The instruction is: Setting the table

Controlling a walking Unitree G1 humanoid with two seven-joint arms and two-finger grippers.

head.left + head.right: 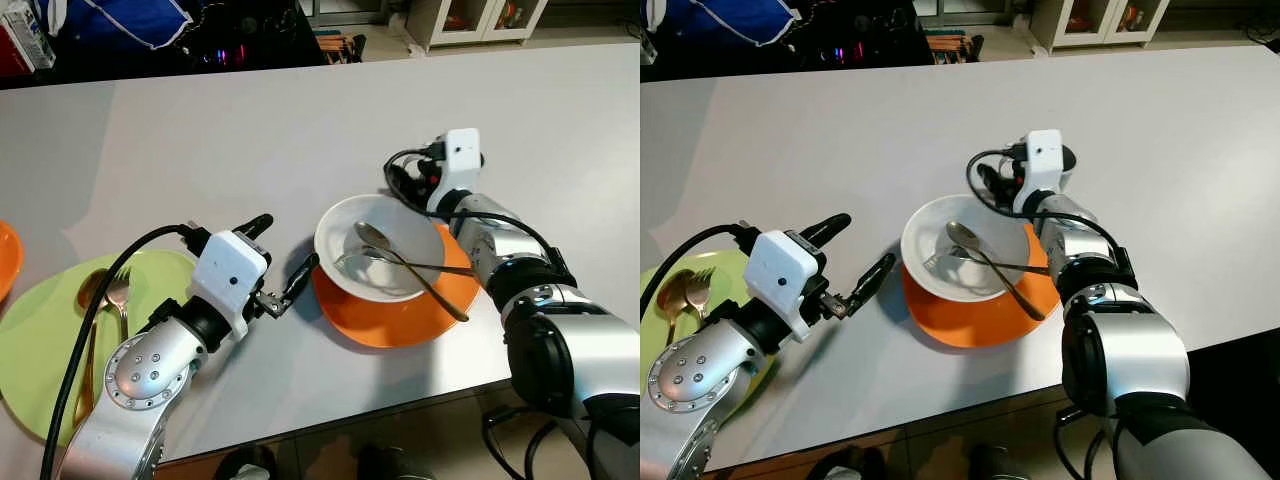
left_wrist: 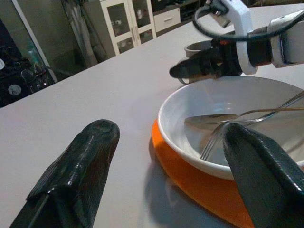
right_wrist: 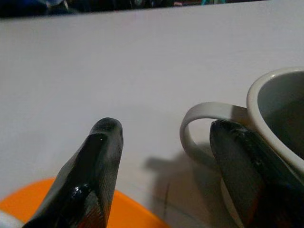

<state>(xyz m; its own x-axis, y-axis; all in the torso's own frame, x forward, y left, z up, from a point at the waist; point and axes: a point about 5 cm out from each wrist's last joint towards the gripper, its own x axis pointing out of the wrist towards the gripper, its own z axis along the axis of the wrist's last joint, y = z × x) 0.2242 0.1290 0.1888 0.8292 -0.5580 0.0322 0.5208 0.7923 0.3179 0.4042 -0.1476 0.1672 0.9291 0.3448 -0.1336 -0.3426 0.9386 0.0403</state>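
Centre frame, the white bowl [image 1: 380, 262] with spoon [image 1: 375, 238] and fork [image 1: 965, 258] sits on my orange plate [image 1: 400, 315]. Just above, my right gripper [image 3: 164, 164] spreads around the mug [image 3: 266, 114] handle; next I close. Left gripper [image 1: 283, 262] hovers spread.

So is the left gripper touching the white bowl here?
Apart. In the left eye view the left gripper, open, seems to meet the white bowl's rim with its nearer fingertip, but the left wrist view shows the bowl beyond the fingers.

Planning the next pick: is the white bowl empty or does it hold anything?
Not empty: the white bowl, sitting on the orange plate, holds a spoon and a fork.
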